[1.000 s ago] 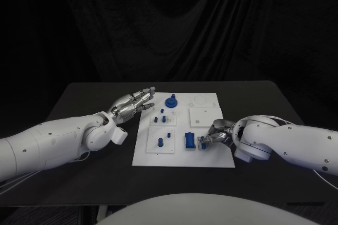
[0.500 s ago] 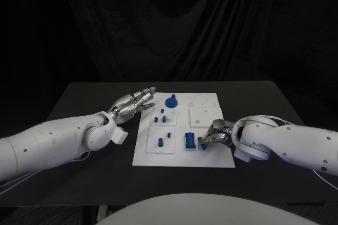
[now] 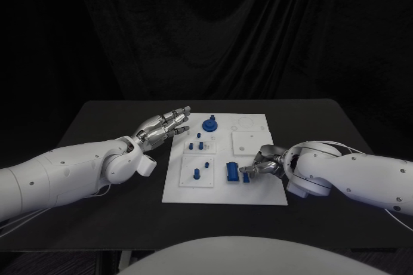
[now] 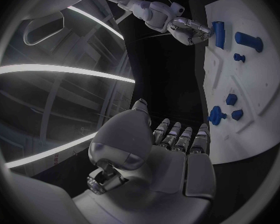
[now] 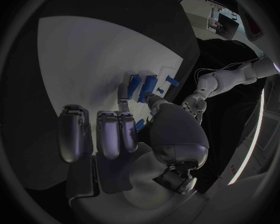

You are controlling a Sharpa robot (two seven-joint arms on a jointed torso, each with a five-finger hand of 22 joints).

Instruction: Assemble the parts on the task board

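The left hand point(image 3: 162, 127) hovers with its fingers spread and nothing in it, just left of the task board's point(image 3: 225, 194) far left corner. On the white board, which carries no readable writing, about seven blue parts show, among them a round knobbed part point(image 3: 209, 124) far left and a rectangular block point(image 3: 232, 171) near the middle. At the board's right, the right hand point(image 3: 265, 165) pinches a small blue part point(image 3: 246, 177) beside that block; the right wrist view shows its fingertip point(image 5: 123, 91) on the piece, its other fingers curled over the board.

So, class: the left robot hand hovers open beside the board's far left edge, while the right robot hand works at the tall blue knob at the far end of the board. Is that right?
Not quite. The left robot hand does hover open by the task board. But the head view shows the right robot hand at the near end, its fingers by the blue rectangular block, not the blue knob at the far end.
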